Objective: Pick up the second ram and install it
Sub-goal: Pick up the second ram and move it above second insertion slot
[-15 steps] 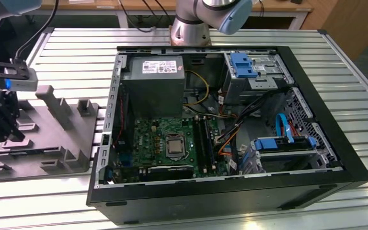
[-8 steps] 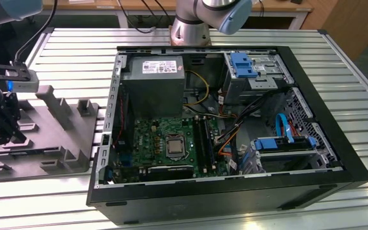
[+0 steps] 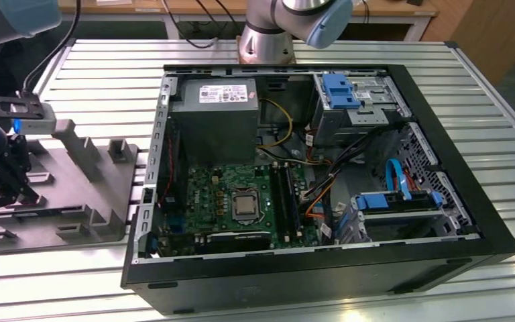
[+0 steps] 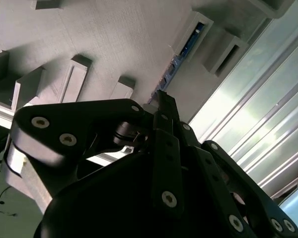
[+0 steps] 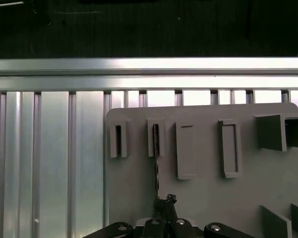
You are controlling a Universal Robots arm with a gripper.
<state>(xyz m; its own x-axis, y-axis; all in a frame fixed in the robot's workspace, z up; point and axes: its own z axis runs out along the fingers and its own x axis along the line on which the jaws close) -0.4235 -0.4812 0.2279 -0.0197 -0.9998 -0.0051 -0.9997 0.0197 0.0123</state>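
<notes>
1. The gripper (image 5: 167, 202) hung over the grey holder (image 5: 203, 198) near the table (image 5: 54, 163) edge at the exterior view's left. Its claw was drawn narrow, the tips pinched together with no gap between them.
2. The second ram (image 5: 156, 168) stood on edge in the holder. Its far end sat in a raised slot (image 5: 156, 139) by the holder's edge, and its thin top edge ran straight to the claw's tips. It looked clamped there, though the contact itself was hidden.
3. The step in hand read as taking the stick out of its holder. To do it well, the pads should bear flat on the board's two faces, square to its length, and any pull should follow the slot's own line so the board does not bind or bend.
4. A neighbouring slot block (image 5: 118, 140) stood just beside the ram's far end, so sideways drift there would probably scrape.
5. Taller grey posts (image 5: 272, 132) rose towards another holder edge, well apart from the ram.
6. Above the holder the room was open. The open computer case (image 3: 461, 194) with its green motherboard (image 3: 212, 191) lay mid-table, beside the holder, its rim standing higher than the holder.
</notes>
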